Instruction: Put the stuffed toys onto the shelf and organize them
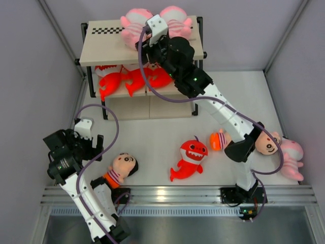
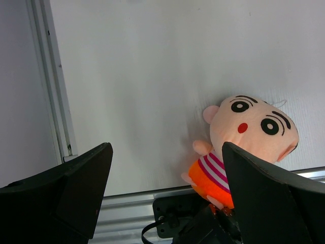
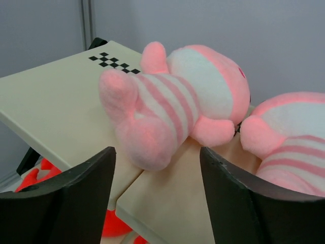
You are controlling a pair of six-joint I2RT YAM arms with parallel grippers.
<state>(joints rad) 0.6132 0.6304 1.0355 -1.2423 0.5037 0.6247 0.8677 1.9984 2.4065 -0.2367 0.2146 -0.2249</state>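
Observation:
The shelf [image 1: 104,48] stands at the back, also seen in the right wrist view [image 3: 56,101]. Two pink striped babies [image 1: 133,23] [image 1: 176,20] lie on its top board. Red-orange sharks [image 1: 127,79] fill the middle tier. My right gripper [image 1: 143,44] is open and empty, just in front of the left baby [image 3: 172,101], jaws [image 3: 157,203] either side of its feet without touching; the other baby [image 3: 289,137] lies to its right. My left gripper [image 1: 97,147] is open and empty beside a boy doll [image 1: 121,168] on the table; the doll [image 2: 244,142] lies by my right finger [image 2: 274,198].
On the table lie a shark [image 1: 190,158], a second boy doll [image 1: 266,142] partly under the right arm, and a pink baby [image 1: 292,157] at the far right. The table's metal front rail [image 1: 172,193] runs close to the left boy doll. Grey walls enclose both sides.

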